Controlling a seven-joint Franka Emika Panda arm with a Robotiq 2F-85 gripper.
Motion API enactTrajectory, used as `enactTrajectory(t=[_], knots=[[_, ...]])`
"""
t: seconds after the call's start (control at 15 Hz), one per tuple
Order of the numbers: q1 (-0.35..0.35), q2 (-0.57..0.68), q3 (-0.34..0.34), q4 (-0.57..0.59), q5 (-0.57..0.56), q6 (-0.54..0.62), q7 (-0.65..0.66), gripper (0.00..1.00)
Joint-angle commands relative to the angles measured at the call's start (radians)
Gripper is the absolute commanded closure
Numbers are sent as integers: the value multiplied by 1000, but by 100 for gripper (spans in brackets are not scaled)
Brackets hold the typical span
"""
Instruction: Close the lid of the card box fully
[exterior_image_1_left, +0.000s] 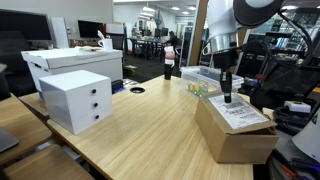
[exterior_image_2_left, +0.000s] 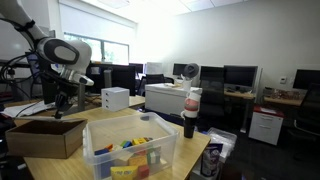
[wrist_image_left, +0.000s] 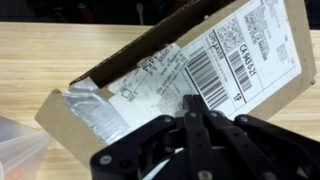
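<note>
The brown card box (exterior_image_1_left: 232, 138) stands at the near right edge of the wooden table; it also shows in an exterior view (exterior_image_2_left: 42, 137) at the left. Its lid (exterior_image_1_left: 240, 113) with the white printed label is partly open, at a tilt. In the wrist view the lid (wrist_image_left: 215, 55) fills much of the frame, label up, with silver tape at its left end. My gripper (exterior_image_1_left: 227, 98) points down at a slight tilt with its fingers together, tips on or just above the lid; it also shows in the other views (exterior_image_2_left: 58, 113) (wrist_image_left: 195, 103).
A white drawer unit (exterior_image_1_left: 76, 99) stands on the left of the table, a larger white box (exterior_image_1_left: 72, 63) behind it. A clear plastic bin (exterior_image_2_left: 130, 148) of coloured items and a dark bottle (exterior_image_2_left: 190, 112) stand near the box.
</note>
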Motion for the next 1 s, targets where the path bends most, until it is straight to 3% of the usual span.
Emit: enactTrajectory(t=[0.0,0.47,0.93], knots=[[3,-48,4,-68,27,66,-57,98],[26,-50,5,-138,138,165,-83,98],[84,-45,11,-185,382,319,-95,98]])
